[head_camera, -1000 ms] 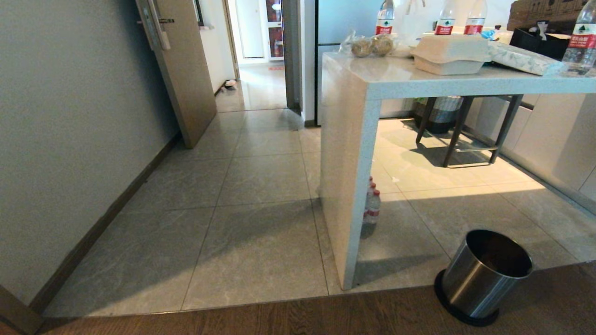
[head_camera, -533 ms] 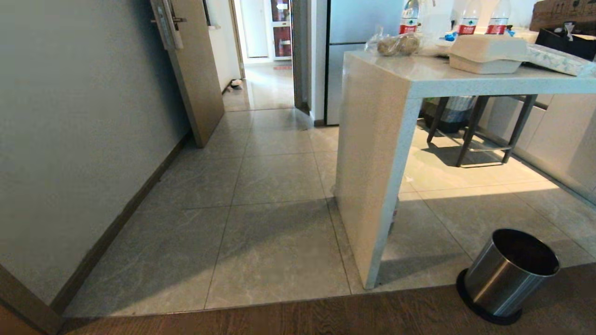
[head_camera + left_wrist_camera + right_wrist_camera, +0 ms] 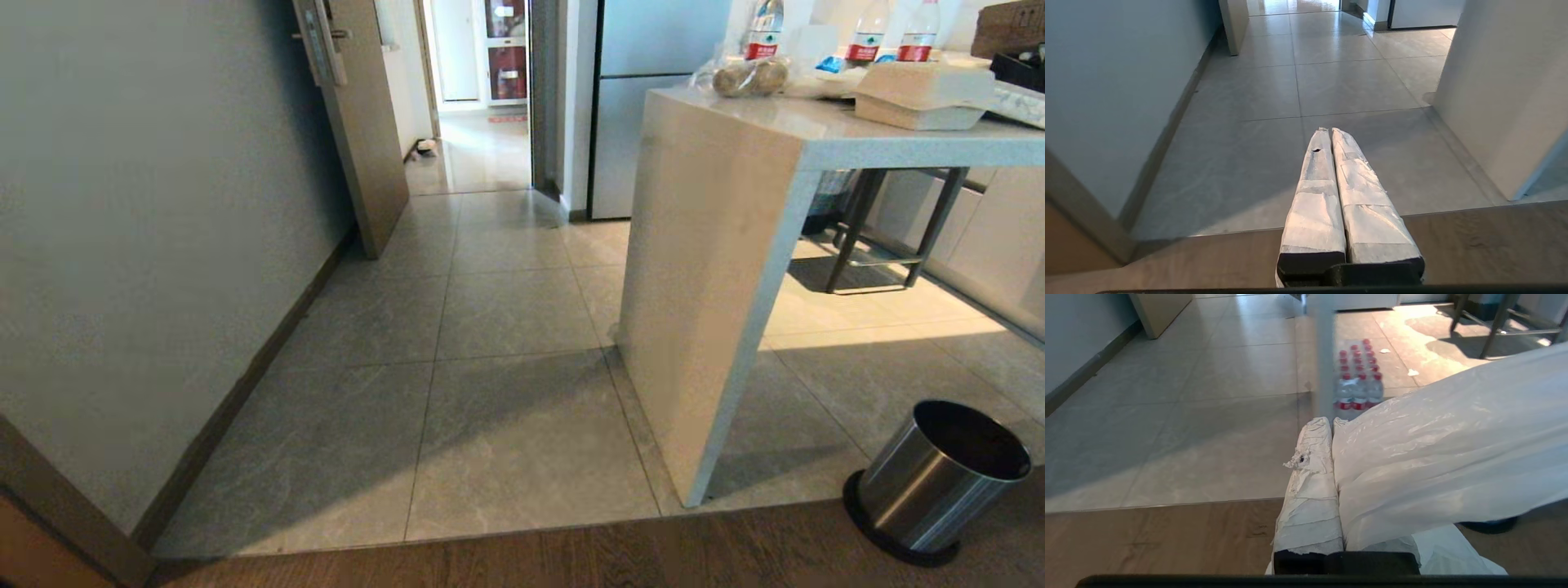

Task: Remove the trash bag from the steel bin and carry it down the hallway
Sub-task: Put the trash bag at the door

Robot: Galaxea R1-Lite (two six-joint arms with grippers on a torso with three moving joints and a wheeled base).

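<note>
Head cam: steel bin (image 3: 939,482) stands empty, bottom right by the counter (image 3: 718,269); hallway (image 3: 490,327) ahead. L wrist: left gripper (image 3: 1329,131) pressed together, nothing in it. R wrist: right gripper (image 3: 1331,421) clamped on the trash bag (image 3: 1445,449) (white plastic draped over one finger).

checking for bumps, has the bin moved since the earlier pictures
No. The bin sits at the same spot on the wood edge beside the counter; the whole view shifted, so the camera moved.
</note>
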